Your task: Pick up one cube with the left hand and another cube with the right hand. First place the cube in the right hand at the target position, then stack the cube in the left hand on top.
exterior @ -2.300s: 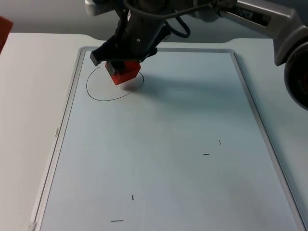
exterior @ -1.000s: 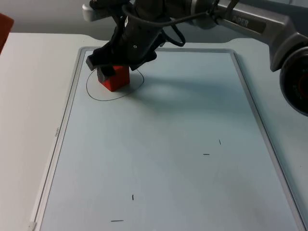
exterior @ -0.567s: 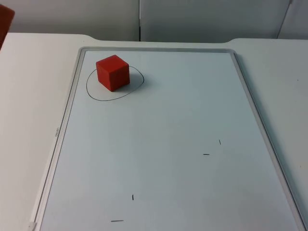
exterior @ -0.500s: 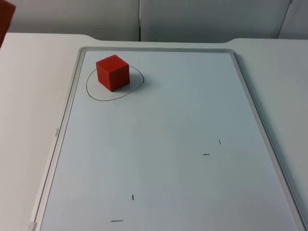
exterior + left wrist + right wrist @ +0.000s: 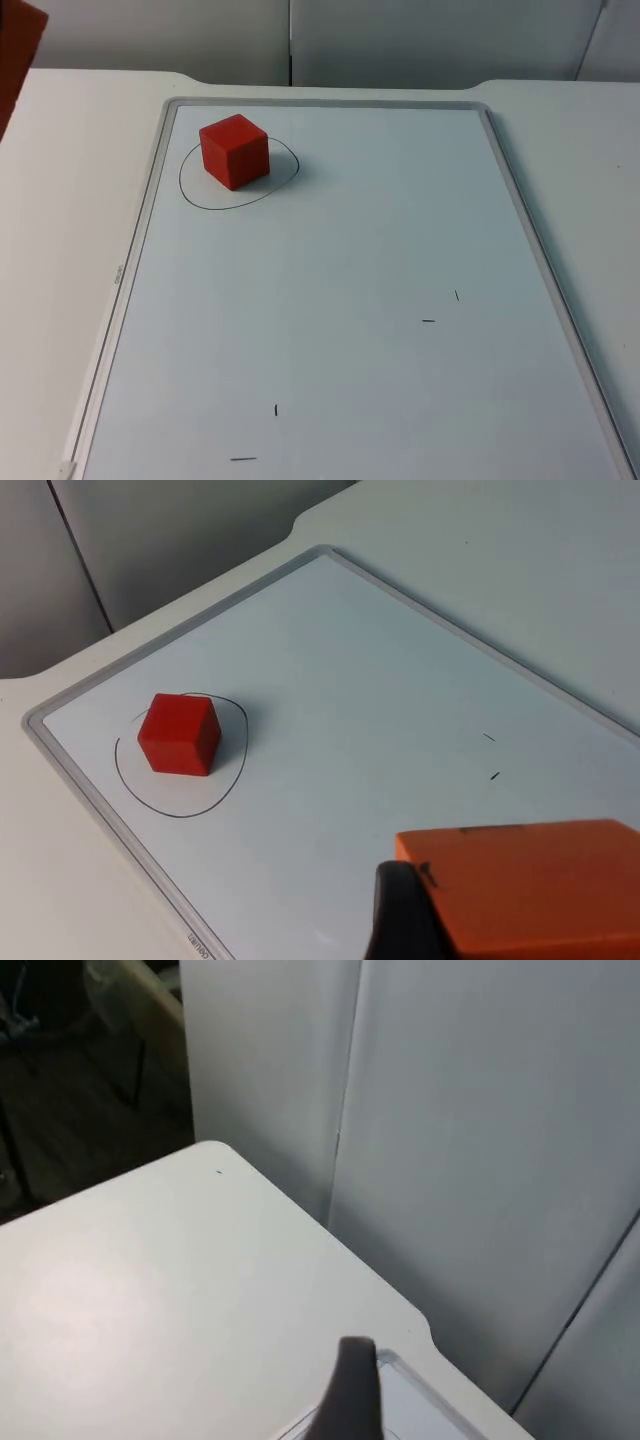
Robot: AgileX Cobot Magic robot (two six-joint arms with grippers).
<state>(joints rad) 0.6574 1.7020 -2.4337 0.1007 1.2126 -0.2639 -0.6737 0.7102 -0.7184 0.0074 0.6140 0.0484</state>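
Note:
A red cube [image 5: 234, 150] rests on the whiteboard inside a hand-drawn circle [image 5: 286, 181] near the board's far left corner, with nothing touching it. The left wrist view has the same red cube [image 5: 180, 734] and its circle [image 5: 238, 770] some way ahead of and below the arm. My left gripper [image 5: 520, 920] is shut on an orange cube [image 5: 535, 880], with one black finger [image 5: 400, 920] pressed against its side. A corner of that orange cube [image 5: 15, 55] pokes in at the top view's upper left edge, above the table left of the board. My right gripper [image 5: 355, 1395] is out of the top view, its camera facing the table's far edge and the partition wall.
The whiteboard has a raised grey frame [image 5: 150, 200] and several short pen marks [image 5: 428, 320] on its near half. A grey partition wall [image 5: 420, 40] closes off the far side of the table.
The right arm let go of the red cube in the circle and withdrew from the top view. The orange cube at the upper left edge has edged further in.

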